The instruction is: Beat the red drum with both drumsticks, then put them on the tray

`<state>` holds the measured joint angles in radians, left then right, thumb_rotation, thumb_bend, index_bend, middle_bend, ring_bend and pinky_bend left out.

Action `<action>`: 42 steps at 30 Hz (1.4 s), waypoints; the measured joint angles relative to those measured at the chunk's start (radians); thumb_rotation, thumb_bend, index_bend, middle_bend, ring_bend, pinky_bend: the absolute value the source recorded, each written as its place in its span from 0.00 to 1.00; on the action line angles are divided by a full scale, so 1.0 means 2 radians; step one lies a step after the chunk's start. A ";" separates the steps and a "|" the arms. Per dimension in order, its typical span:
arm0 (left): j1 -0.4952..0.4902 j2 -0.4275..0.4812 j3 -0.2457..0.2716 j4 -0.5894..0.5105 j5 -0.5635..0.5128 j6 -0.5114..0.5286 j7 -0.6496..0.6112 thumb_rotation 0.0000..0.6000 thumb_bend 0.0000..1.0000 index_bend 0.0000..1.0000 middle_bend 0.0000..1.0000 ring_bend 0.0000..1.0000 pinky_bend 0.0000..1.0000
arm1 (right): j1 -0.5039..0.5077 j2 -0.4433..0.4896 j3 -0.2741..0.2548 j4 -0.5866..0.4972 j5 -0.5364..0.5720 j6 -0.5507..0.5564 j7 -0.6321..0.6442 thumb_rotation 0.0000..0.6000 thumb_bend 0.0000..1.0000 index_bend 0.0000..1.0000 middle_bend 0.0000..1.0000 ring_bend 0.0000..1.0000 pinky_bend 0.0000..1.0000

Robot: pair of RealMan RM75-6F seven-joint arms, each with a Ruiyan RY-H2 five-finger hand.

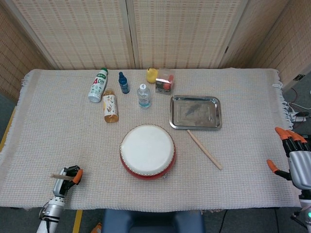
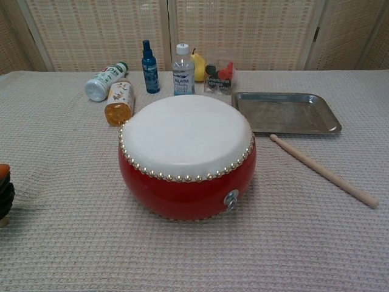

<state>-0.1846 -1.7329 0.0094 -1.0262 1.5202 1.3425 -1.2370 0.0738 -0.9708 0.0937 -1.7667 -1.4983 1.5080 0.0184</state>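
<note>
The red drum [image 1: 147,151] [image 2: 186,157] with a white skin stands in the middle of the table. One wooden drumstick [image 1: 204,149] [image 2: 323,171] lies on the cloth right of the drum, its tip near the metal tray [image 1: 195,112] [image 2: 285,112]. My left hand [image 1: 68,177] [image 2: 5,191] grips the other drumstick [image 1: 60,176] at the near left table edge; only a short end shows. My right hand [image 1: 293,158] hovers off the right table edge, fingers apart, holding nothing.
Behind the drum sit a lying white bottle [image 1: 98,85], a lying orange bottle [image 1: 110,106], a small blue bottle [image 1: 124,83], a water bottle [image 1: 143,95], a yellow object [image 1: 152,74] and a small clear box [image 1: 165,81].
</note>
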 measured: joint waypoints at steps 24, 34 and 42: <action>-0.011 -0.017 -0.011 0.007 -0.013 -0.028 -0.010 0.97 0.37 0.87 1.00 0.92 0.97 | -0.002 0.002 0.002 -0.005 0.000 0.005 -0.003 1.00 0.19 0.04 0.11 0.02 0.16; -0.004 -0.030 -0.026 0.020 -0.025 -0.018 -0.002 1.00 0.46 0.98 1.00 1.00 1.00 | 0.000 0.001 0.003 -0.008 -0.002 0.005 -0.006 1.00 0.19 0.04 0.11 0.02 0.16; -0.005 -0.021 -0.029 0.023 -0.015 0.001 0.038 1.00 0.56 1.00 1.00 1.00 1.00 | 0.001 0.002 0.002 -0.007 -0.002 -0.001 -0.006 1.00 0.19 0.04 0.11 0.02 0.17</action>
<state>-0.1951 -1.7758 -0.0478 -0.9801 1.4900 1.3452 -1.1610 0.0766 -0.9669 0.0969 -1.7814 -1.5019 1.5070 0.0064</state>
